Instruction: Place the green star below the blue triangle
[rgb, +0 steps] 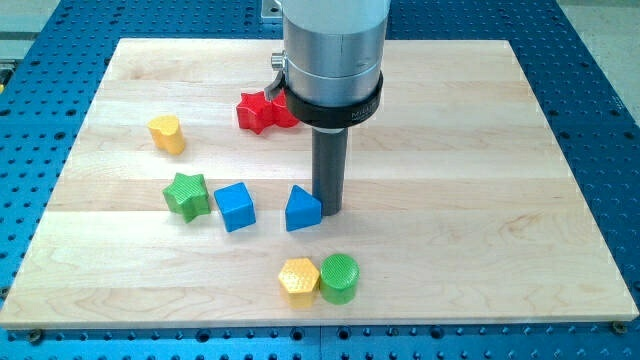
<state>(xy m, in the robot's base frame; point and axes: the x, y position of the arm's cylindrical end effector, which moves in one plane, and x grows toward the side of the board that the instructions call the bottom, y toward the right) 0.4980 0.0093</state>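
Camera view, my tip (331, 209) touching blue triangle (302, 209) (no jaws), green star (187, 194) well left.

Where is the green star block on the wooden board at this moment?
The green star block lies on the view's left part of the wooden board, touching or almost touching the blue cube on its right, below the yellow block.

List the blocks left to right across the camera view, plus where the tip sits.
yellow block → green star → blue cube → red block → yellow hexagon → green cylinder. Blue triangle overlaps the hexagon's span, so unranked; my tip touches its right side.
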